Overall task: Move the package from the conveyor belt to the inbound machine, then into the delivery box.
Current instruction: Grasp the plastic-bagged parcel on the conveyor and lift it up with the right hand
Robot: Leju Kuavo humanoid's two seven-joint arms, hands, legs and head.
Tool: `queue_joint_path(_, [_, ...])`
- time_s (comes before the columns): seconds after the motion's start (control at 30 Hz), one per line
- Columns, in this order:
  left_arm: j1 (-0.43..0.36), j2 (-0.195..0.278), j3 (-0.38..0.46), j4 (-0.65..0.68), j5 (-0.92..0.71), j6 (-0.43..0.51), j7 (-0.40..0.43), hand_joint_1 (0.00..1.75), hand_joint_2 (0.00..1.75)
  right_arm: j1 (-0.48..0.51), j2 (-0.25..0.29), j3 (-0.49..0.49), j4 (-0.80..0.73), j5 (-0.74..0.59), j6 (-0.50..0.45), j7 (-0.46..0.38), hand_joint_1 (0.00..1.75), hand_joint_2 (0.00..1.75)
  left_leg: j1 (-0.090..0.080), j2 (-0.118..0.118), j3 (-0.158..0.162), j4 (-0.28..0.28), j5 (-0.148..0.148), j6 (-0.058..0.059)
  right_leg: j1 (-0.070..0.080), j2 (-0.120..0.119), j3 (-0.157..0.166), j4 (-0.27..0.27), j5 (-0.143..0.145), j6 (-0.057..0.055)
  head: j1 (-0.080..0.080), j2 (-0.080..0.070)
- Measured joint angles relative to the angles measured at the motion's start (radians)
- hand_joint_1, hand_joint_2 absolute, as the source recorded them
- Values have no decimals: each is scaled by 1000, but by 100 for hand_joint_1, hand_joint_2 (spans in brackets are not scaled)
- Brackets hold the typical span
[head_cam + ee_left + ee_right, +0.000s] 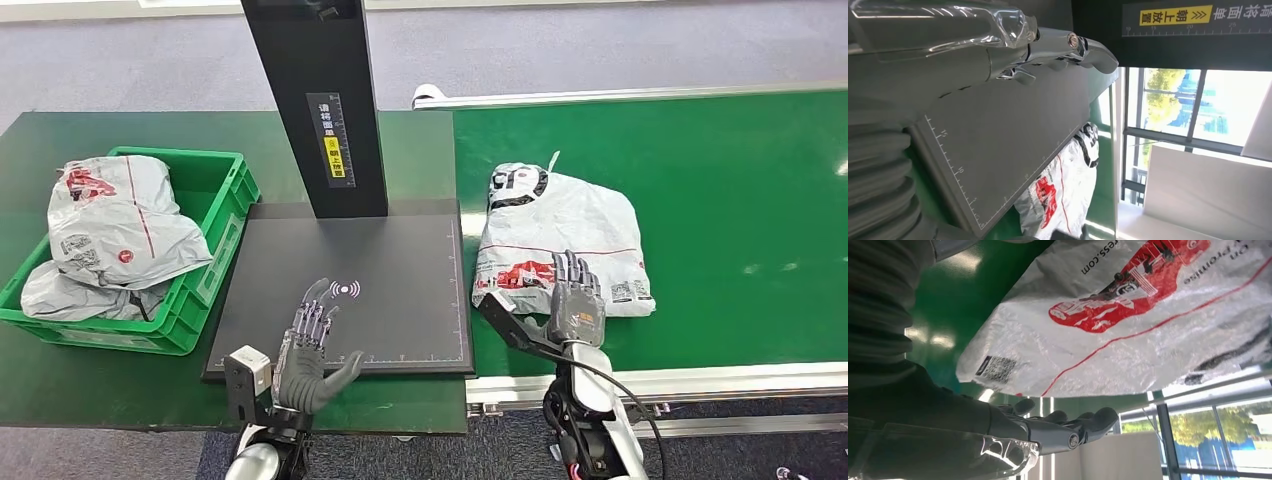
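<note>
- The package (560, 240), a white poly mailer with red print, lies flat on the green conveyor belt (740, 170), just beside the inbound machine (345, 290) — its black scanning plate sits between belt and crate.
- The right hand (577, 300) hovers at the mailer's near edge with fingers spread, holding nothing; judging by the wrist view, the bag is close below the palm but not pinched.
- The left hand (312, 345) rests open over the plate's near edge.
- A good grasp probably means gathering the slack film at the near edge — flat plastic slips easily.
- The green delivery box (215, 235) already holds similar mailers (115, 225), piled above its rim.
</note>
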Motion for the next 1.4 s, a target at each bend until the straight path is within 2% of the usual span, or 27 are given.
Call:
queue_joint_path(0.2, [-21,0,-4,22,7,0,-3,0,175,-106,-11,-16,202,-7,13,5,0,175,0,0,-1,0,0,0,0,0,-1,0,0,0,0,0])
queue_joint_path(0.47, [-49,0,-5,44,12,-1,-8,0,175,-190,-30,-26,395,19,104,86,0,175,0,0,-1,0,0,0,0,0,-1,0,0,0,0,0])
queue_joint_path(0.73, [-70,0,-12,62,19,-3,-11,0,175,-253,-36,-54,485,-6,199,147,0,175,0,0,2,0,0,0,0,0,2,0,0,0,0,0])
queue_joint_path(0.93, [-77,0,-18,75,22,-3,-12,0,175,-278,-44,-71,524,-4,213,167,0,175,-1,0,8,0,0,0,-1,0,8,-1,0,0,0,0])
queue_joint_path(0.97, [-77,0,-18,76,22,-3,-12,0,175,-279,-44,-72,527,-4,213,167,37,175,-1,0,8,0,0,0,-1,0,8,-1,0,0,0,0])
queue_joint_path(1.07, [-78,0,-19,77,22,-3,-13,0,175,-282,-44,-74,533,-2,213,168,168,175,-1,0,9,0,0,0,-1,0,9,-1,0,0,0,0])
queue_joint_path(1.1, [-78,0,-19,77,22,-3,-13,0,175,-282,-44,-74,534,0,211,171,175,175,-1,0,9,0,0,0,-1,0,9,-1,0,0,0,0])
queue_joint_path(1.4, [-78,0,-19,78,25,-2,-14,0,175,-280,-58,-76,546,20,123,163,175,175,-1,0,8,0,0,0,-1,0,8,0,0,1,0,0])
